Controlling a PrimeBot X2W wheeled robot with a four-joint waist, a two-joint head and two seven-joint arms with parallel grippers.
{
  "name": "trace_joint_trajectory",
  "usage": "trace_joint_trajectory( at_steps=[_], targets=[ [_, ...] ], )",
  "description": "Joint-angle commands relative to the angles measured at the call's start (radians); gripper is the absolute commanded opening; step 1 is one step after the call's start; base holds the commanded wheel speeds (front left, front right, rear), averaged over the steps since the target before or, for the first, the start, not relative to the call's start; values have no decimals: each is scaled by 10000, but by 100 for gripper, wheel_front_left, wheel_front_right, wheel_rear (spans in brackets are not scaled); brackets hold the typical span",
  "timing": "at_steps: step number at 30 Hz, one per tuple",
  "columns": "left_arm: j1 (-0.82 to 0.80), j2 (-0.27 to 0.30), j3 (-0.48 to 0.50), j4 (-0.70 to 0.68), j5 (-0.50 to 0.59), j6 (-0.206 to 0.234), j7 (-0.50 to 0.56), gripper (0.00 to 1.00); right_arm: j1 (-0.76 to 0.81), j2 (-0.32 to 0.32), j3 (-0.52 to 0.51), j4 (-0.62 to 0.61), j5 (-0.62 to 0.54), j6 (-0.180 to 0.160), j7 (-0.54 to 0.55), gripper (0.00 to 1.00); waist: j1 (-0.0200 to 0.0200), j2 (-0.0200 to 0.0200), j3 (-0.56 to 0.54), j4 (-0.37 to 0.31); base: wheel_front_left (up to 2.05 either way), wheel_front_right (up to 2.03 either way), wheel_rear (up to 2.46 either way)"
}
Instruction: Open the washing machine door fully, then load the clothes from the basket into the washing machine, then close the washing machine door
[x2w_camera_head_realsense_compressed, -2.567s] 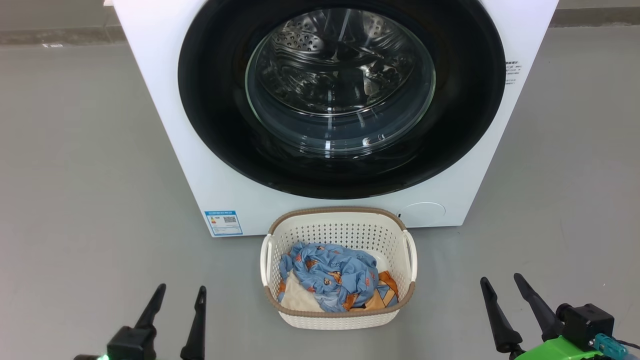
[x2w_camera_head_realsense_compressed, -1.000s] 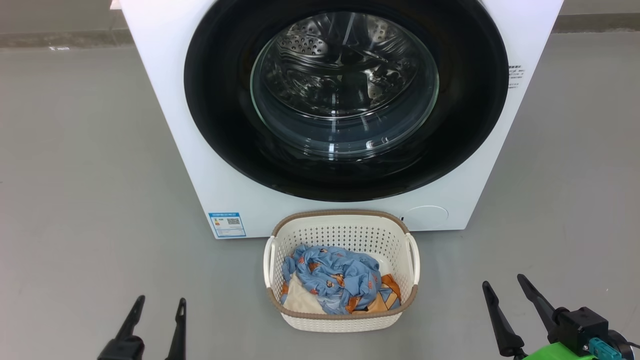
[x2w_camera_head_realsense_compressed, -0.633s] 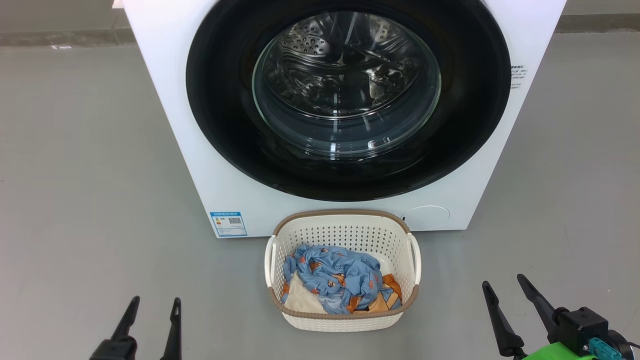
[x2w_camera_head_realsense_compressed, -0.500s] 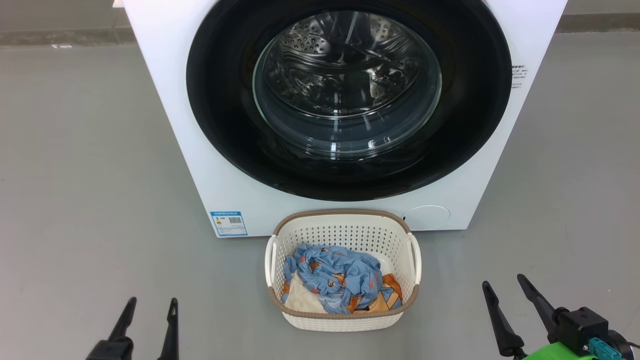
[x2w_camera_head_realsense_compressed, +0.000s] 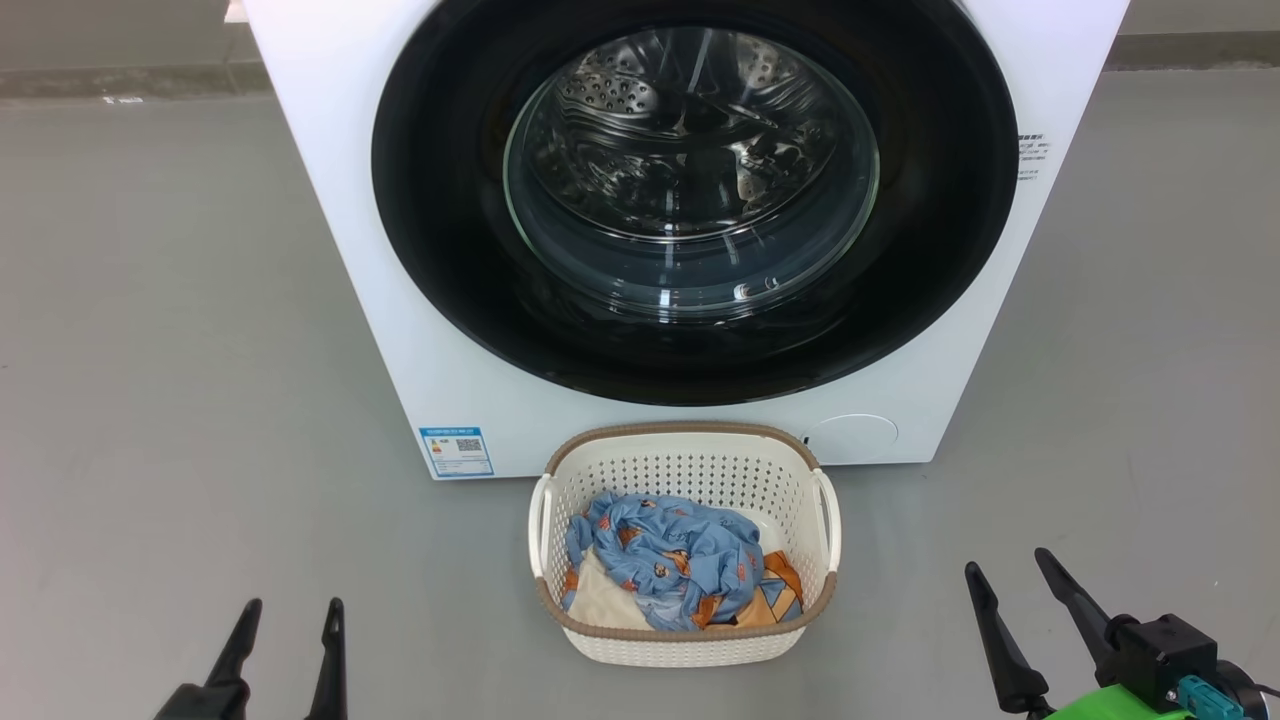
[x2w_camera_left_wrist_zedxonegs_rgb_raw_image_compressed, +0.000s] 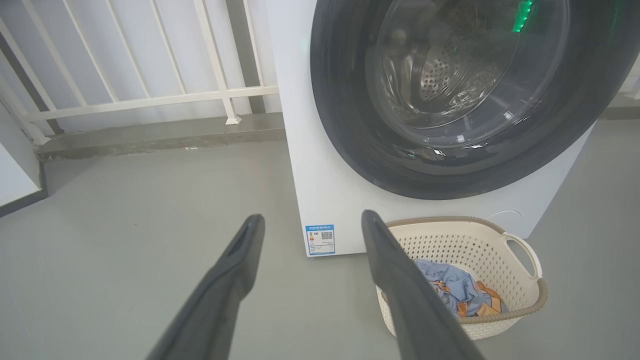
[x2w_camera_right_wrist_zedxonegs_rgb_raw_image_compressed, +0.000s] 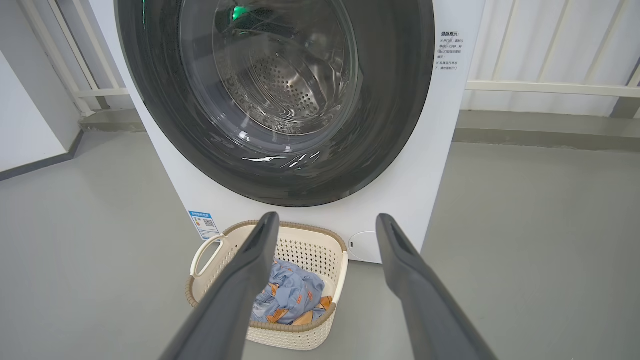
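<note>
head view, against the last few seconds: left gripper (x2w_camera_head_realsense_compressed: 293, 605) has slid down and outward toward the lower-left corner, with less of its fingers showing. the whole picture has also crept slightly right, but the slide outward is arm, not camera. right gripper (x2w_camera_head_realsense_compressed: 1005, 562) sits where it was, lower right. both pairs of fingers stand wide apart, nothing between them.

none of the task's things has been touched. washing machine door (x2w_camera_head_realsense_compressed: 690, 200) still shut flat against the washing machine (x2w_camera_head_realsense_compressed: 330, 150), drum (x2w_camera_head_realsense_compressed: 680, 120) seen only through it. basket (x2w_camera_head_realsense_compressed: 685, 428) on the floor (x2w_camera_head_realsense_compressed: 200, 350) just in front of the machine, below the door. clothes (x2w_camera_head_realsense_compressed: 670, 560) all in it (blue print on top, cream and orange under).

reading: the robot is settling its stance, not reaching yet. step one, opening the door, is wholly ahead. no handle or edge recess is plain from here, so i cannot say which arm should go for it.
</note>
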Motion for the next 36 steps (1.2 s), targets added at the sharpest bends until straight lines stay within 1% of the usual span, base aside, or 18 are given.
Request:
trace_joint_trajectory(
  at_steps=[1,14,19,25,36],
  targets=[
    [-208,66,377,-192,-37,-40,-65,100,0,-76,180,-239,-35,16,-120,100,0,0,-1,1,0,0,0],
    [-241,38,428,-143,85,-79,-65,100,-30,-97,161,-236,-24,16,-120,100,0,0,40,-1,0,1,-1],
    [-249,36,385,-159,96,-44,-65,100,-31,-87,175,-237,-18,16,-120,100,0,0,46,-7,23,41,-64],
    [-254,35,353,-201,40,-33,-65,100,-52,-93,196,-226,12,16,-120,100,0,0,69,-23,64,81,-145],
    [-320,34,326,-331,-57,-81,-65,100,-84,-79,204,-203,68,16,-120,100,0,0,93,-44,104,123,-227]
  ],
)
